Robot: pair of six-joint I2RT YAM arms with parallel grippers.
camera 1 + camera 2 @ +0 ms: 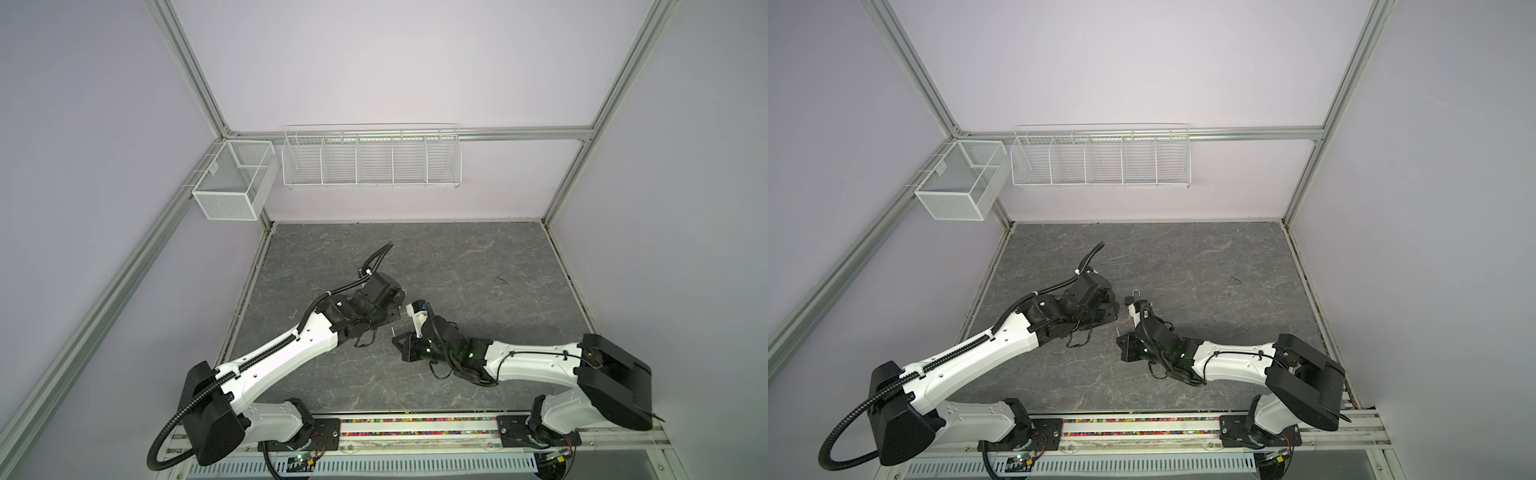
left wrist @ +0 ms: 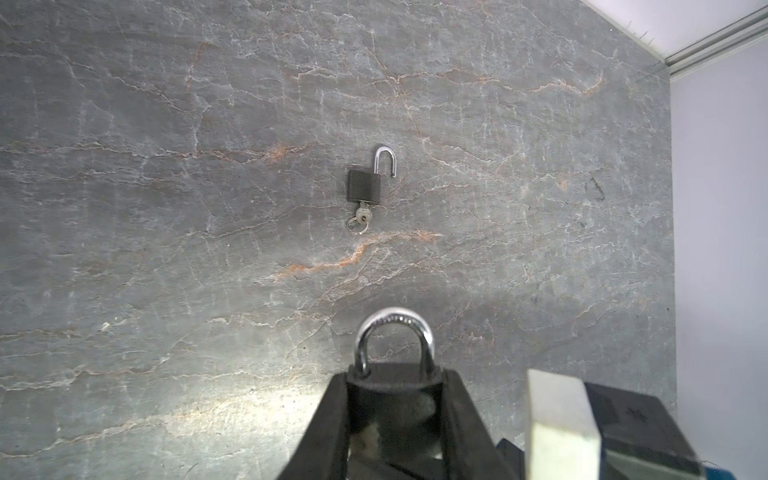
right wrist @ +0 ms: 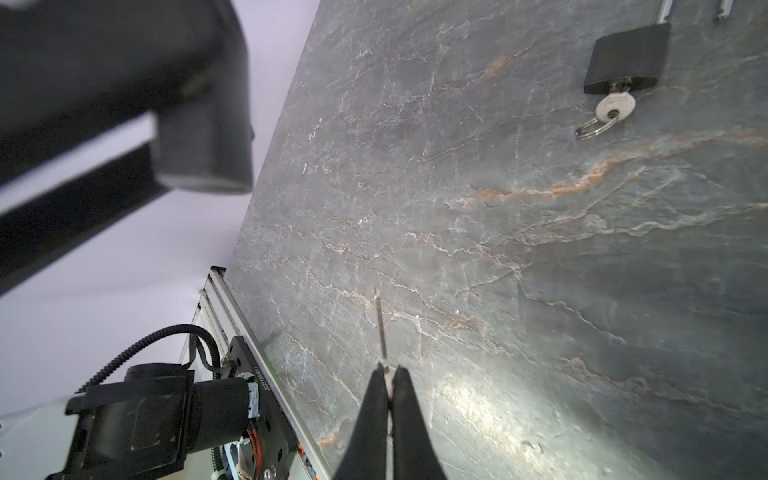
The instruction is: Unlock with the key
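Key (image 3: pixel 380 328): I hold it by its head in my right claw (image 3: pixel 389 370). The blade sticks out past the fingertips, seen edge-on as a thin strip. It is clear of the table (image 1: pixel 457 257) and touches nothing else. In a top view it shows as a small sliver (image 1: pixel 392 331).
Right claw, state: closed tight, the fingers almost meeting, with only the key's head between them.
Right claw, place: low over the middle of the table, toward the near side, pointing left.
Padlock (image 2: pixel 395 388): its black body is clamped between the fingers of my left claw (image 2: pixel 395 376). The shackle (image 2: pixel 427 338) stands out beyond the fingertips, and both its legs run down into the body.
Left claw, state: partly closed, with one finger pressed on each side of the padlock's body.
Left claw, place: middle of the table, left of my right claw and a little farther back. The two are near each other but apart.
Keyhole: I cannot tell where it faces, because that end of the held padlock is hidden.
Second padlock (image 2: pixel 364 188) (image 3: pixel 629 56): lies flat on the table to the right of my left claw, on the far side of my right wrist. Its shackle is swung open with one end free.
Second key (image 2: pixel 364 215) (image 3: pixel 615 106): sits in the underside of that second padlock.
Key ring (image 2: pixel 356 225) (image 3: pixel 592 126): hangs from the second key's head and rests on the table.
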